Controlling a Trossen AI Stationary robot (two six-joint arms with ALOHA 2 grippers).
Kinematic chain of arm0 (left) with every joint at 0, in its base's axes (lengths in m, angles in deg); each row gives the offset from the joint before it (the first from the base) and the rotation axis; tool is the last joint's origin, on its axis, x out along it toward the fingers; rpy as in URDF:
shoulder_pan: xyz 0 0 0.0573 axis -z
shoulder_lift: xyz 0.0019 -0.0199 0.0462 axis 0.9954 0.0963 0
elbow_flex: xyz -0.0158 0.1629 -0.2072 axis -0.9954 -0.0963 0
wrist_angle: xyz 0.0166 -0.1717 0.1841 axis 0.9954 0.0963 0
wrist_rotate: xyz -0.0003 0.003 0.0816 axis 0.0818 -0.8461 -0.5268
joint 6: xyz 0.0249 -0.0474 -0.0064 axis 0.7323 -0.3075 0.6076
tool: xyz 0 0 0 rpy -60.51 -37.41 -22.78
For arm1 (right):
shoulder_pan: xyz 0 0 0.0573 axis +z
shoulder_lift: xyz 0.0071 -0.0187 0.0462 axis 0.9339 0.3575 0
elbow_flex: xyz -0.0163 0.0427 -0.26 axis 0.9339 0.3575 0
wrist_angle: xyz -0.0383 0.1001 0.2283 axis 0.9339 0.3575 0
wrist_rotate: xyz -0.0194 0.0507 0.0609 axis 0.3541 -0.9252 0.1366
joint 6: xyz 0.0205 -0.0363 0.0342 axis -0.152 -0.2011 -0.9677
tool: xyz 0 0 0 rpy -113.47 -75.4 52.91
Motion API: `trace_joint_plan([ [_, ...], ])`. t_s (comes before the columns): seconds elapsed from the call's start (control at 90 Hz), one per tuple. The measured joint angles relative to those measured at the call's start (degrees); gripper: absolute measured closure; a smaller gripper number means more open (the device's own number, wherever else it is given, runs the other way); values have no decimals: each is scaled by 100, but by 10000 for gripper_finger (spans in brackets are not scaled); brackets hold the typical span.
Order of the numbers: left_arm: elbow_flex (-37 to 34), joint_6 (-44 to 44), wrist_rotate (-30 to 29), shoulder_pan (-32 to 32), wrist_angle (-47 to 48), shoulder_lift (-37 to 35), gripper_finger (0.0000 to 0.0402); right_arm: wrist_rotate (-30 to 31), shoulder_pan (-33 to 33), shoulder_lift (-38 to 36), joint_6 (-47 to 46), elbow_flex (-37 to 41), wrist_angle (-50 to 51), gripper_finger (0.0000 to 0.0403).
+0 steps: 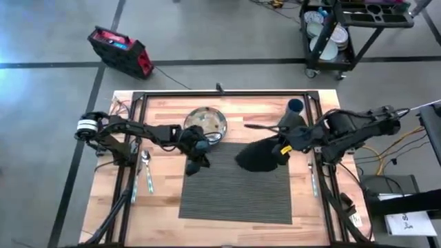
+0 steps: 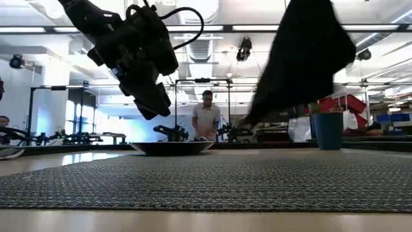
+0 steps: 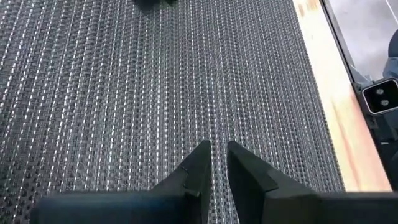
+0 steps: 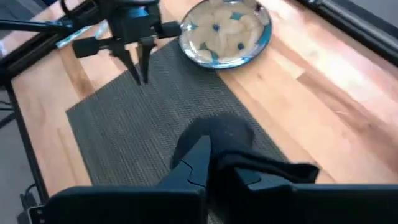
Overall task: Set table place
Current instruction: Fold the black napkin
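The left arm reaches in from the table's [image 1: 165, 207] left side, its left gripper [image 1: 193, 165] tilted down over the far-left corner of the dark grey ribbed placemat [image 1: 238, 196], fingers [image 3: 198, 163] nearly together with only a thin gap and nothing between them. The placemat lies flat in the middle of the tabletop. The right gripper [image 1: 284, 149] hangs above the placemat's far-right corner, clamped on a black cloth napkin [image 1: 260, 156] that droops beneath it. A plate [image 1: 204, 124] sits just beyond the placemat's far edge. The napkin hides the right fingertips in the right wrist view, and in the low view its top is cut off.
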Motion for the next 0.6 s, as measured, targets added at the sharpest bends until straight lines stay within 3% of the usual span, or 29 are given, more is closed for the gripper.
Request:
trace_joint_plan([
  [0.222, -38, 31, -9, -15, -28, -2, 365, 35, 641, -11, -838, 197, 341, 403],
  [0.344, -38, 73, -8, -16, -79, -2, 365, 370, 936, -117, -1320, 136, 610, 403],
  [0.6, -40, 115, -10, -31, -98, -2, 365, 451, 840, -86, -1151, 70, 253, 403],
])
